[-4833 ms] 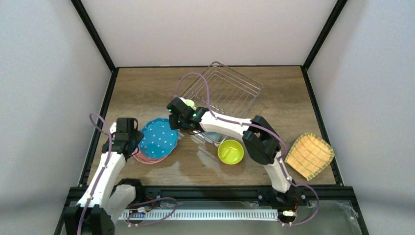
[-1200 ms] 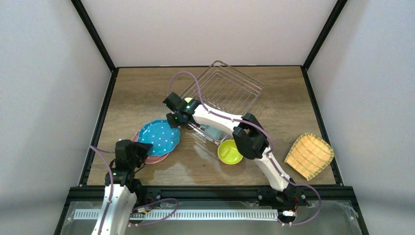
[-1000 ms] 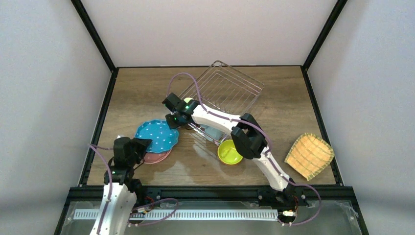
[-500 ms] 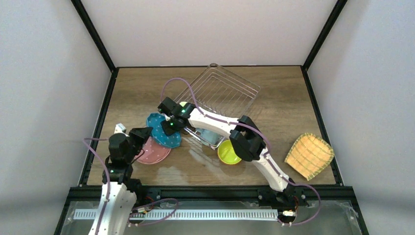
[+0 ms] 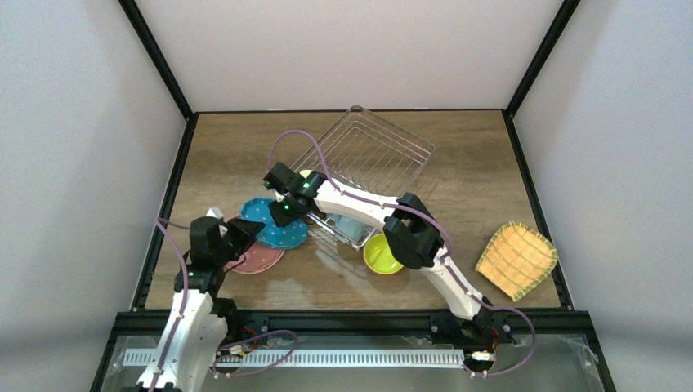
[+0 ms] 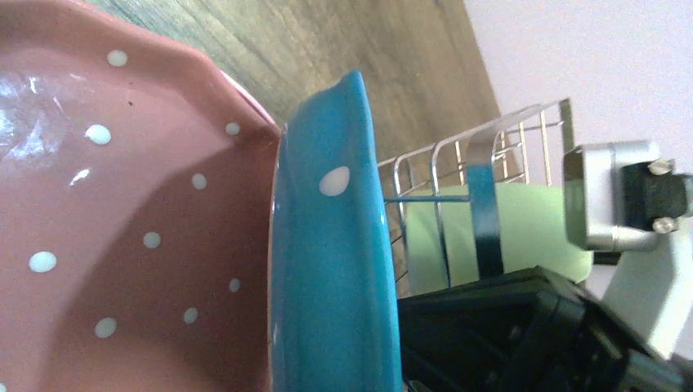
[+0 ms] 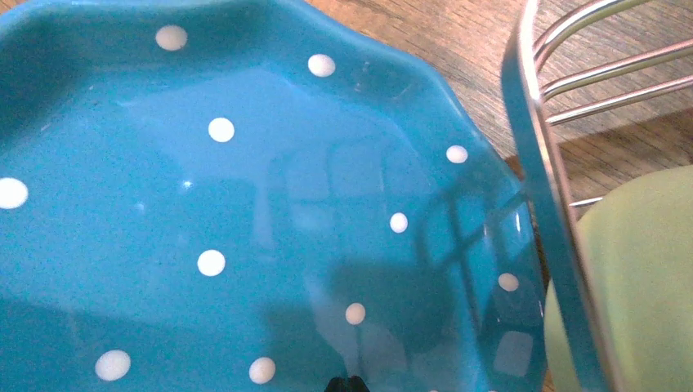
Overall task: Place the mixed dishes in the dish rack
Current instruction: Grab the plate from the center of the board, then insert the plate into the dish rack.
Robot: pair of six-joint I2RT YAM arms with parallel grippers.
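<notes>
Blue dotted plate (image 5: 276, 224) has slid off pink plate (image 5: 258, 258) toward dish rack (image 5: 372, 151), tilted, rim pinched in left gripper (image 5: 283, 216); right gripper (image 5: 238, 236) is nearby. Risk: thin pinch slips, or plate snags the wire.

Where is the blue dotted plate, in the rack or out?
Out. The blue plate overlaps the pink plate on the table, beside the rack.

white arms (image 5: 359, 204), black joints, purple cables, green lights.
</notes>
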